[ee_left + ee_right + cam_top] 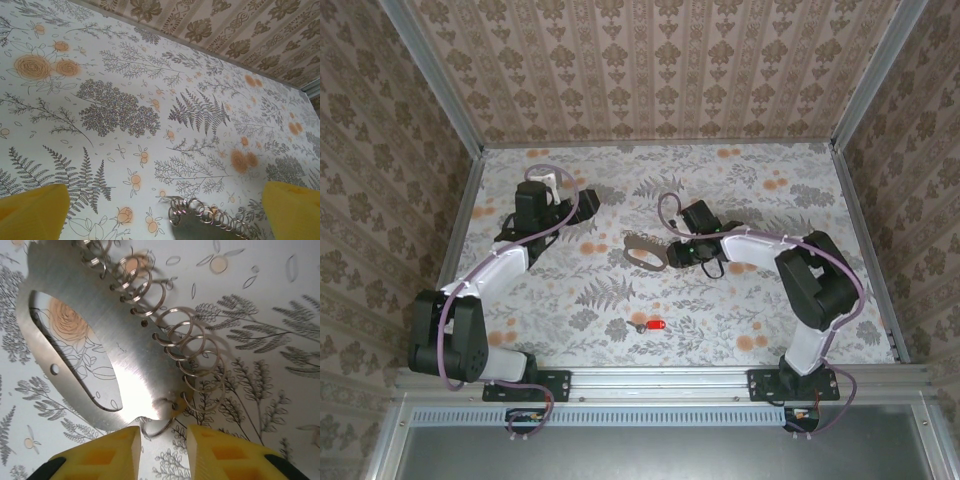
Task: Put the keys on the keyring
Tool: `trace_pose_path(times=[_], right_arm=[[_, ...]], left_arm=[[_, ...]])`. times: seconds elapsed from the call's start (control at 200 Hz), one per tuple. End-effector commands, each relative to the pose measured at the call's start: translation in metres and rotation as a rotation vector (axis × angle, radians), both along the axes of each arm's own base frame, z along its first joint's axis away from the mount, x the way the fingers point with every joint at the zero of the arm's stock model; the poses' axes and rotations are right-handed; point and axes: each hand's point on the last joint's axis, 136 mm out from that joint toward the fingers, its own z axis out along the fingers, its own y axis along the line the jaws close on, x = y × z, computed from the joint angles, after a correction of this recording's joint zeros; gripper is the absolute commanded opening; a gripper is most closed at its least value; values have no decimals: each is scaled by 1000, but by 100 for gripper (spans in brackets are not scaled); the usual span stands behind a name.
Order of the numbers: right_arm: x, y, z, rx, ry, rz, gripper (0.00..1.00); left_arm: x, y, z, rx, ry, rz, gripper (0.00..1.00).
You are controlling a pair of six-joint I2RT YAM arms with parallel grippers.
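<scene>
Right hand [163, 436]: fingers parted a little, one small wire loop [156, 426] of the keyring [125, 365] between the tips, unclamped as far as I see. Keyring: flat on tabletop [280, 290], just ahead of that hand. Left hand [165, 210]: wide open, empty, keyring edge just ahead. Key [653, 327]: red-headed, well behind both hands, unthreaded. Status: nothing threaded yet; key to fetch.
</scene>
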Motion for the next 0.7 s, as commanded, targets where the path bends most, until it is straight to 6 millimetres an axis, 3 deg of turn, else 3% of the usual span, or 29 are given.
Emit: trace_pose_path(times=[0.0, 0.155, 0.325, 0.695], right_arm=[[4, -7, 17, -6, -62, -40, 32], [-1, -10, 12, -40, -55, -30, 33], [-5, -3, 5, -72, -56, -9, 37], [-3, 14, -5, -140, -71, 29, 38]], left_arm=[[0, -5, 20, -6, -48, -29, 100], [-1, -5, 22, -7, -52, -27, 100], [0, -5, 25, -9, -58, -24, 100], [-1, -4, 23, -9, -54, -18, 100]])
